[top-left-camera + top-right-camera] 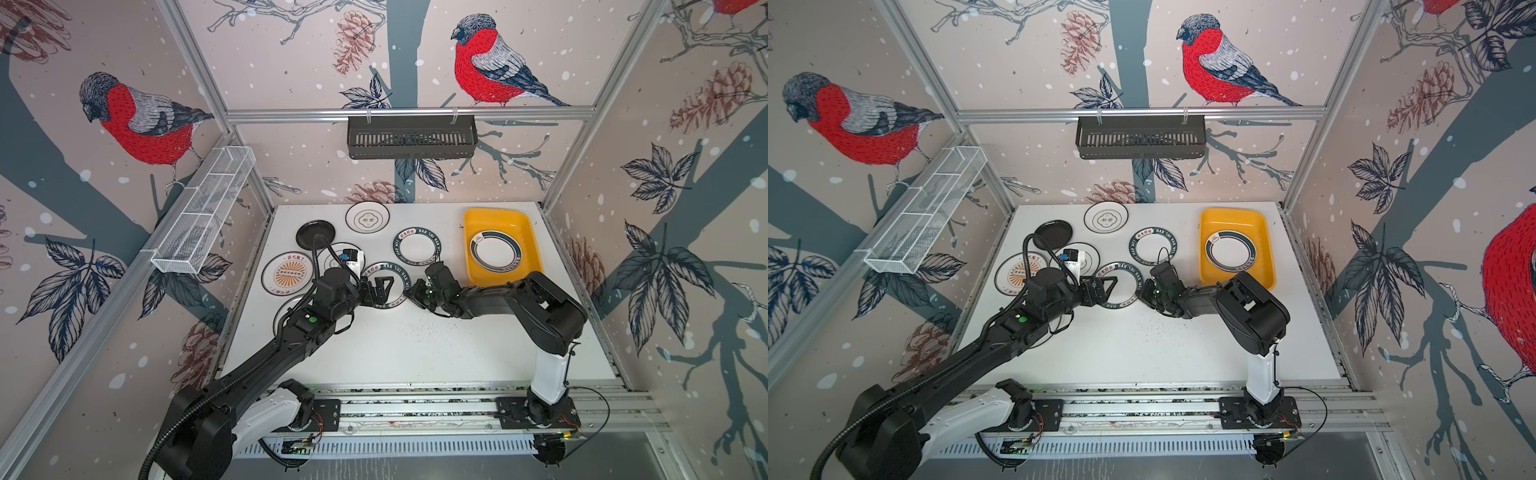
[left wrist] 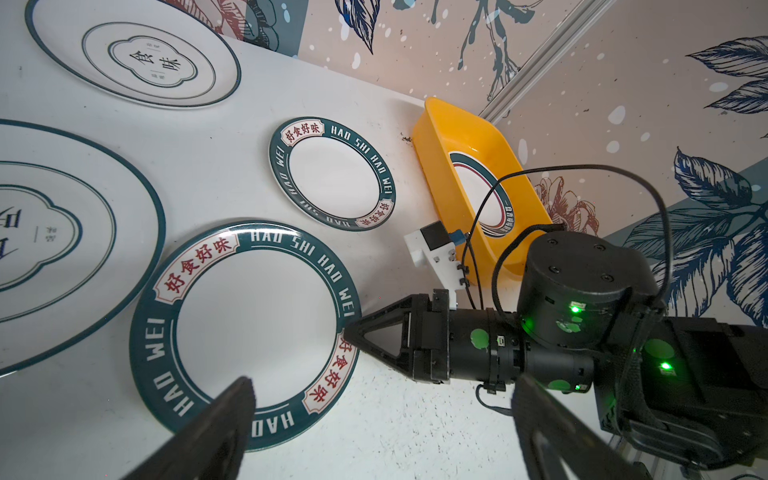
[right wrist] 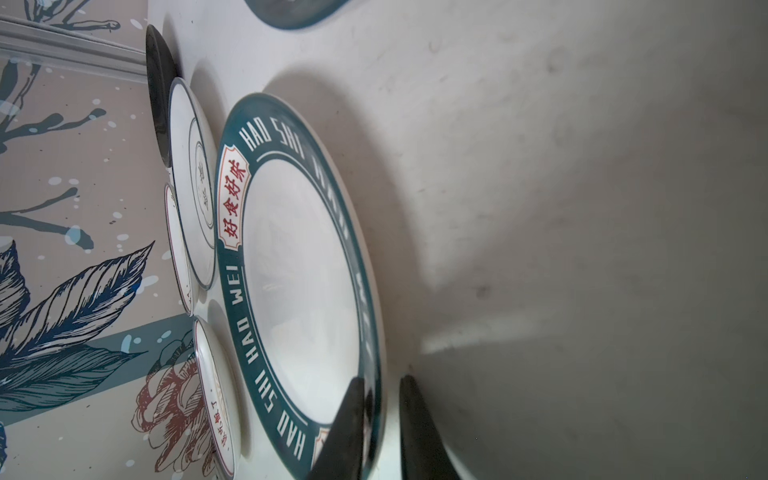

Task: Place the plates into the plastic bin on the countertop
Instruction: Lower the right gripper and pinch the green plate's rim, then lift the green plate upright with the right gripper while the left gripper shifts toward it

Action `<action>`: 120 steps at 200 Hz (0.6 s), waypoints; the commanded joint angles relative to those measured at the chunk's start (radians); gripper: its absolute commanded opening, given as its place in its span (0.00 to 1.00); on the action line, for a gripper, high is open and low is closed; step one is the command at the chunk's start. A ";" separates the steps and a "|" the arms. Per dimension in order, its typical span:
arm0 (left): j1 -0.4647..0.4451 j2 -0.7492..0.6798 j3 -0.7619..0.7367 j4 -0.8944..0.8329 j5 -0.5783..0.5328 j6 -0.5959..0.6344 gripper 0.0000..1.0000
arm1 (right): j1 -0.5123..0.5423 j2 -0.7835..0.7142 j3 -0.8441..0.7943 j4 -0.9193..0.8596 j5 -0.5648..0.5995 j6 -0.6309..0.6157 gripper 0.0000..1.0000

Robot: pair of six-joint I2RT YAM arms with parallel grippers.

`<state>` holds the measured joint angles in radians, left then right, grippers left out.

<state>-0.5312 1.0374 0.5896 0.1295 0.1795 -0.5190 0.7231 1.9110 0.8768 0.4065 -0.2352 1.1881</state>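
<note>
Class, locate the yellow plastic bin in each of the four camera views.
Both top views: plastic bin at the back right.
Left wrist: the bin stands by the wall.
Right wrist: not in it.
Shared landmark: the nearer green-lettered plate, in all four.

2 black arms (image 1: 257, 357) carry white lower links (image 1: 548, 374), corrugated cable (image 1: 1027, 262) and green lights (image 2: 575, 308).

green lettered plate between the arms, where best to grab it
Grip the lettered plate by its raised rim, coming low from the right hand's side, one finger over, one under. It lies flat on the countertop, so only that lip is pinchable.
</note>
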 commanded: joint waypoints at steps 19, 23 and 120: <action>0.002 -0.004 0.006 0.031 0.003 0.000 0.97 | 0.004 0.006 -0.001 -0.024 0.040 0.018 0.09; 0.003 -0.002 0.004 0.032 0.003 -0.001 0.96 | 0.004 0.006 -0.002 -0.026 0.042 0.018 0.07; 0.002 0.032 0.041 -0.001 0.035 -0.005 0.96 | 0.002 -0.148 -0.027 -0.070 0.087 -0.036 0.02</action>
<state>-0.5304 1.0485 0.6083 0.1219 0.1879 -0.5236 0.7254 1.8217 0.8597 0.3740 -0.1844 1.1984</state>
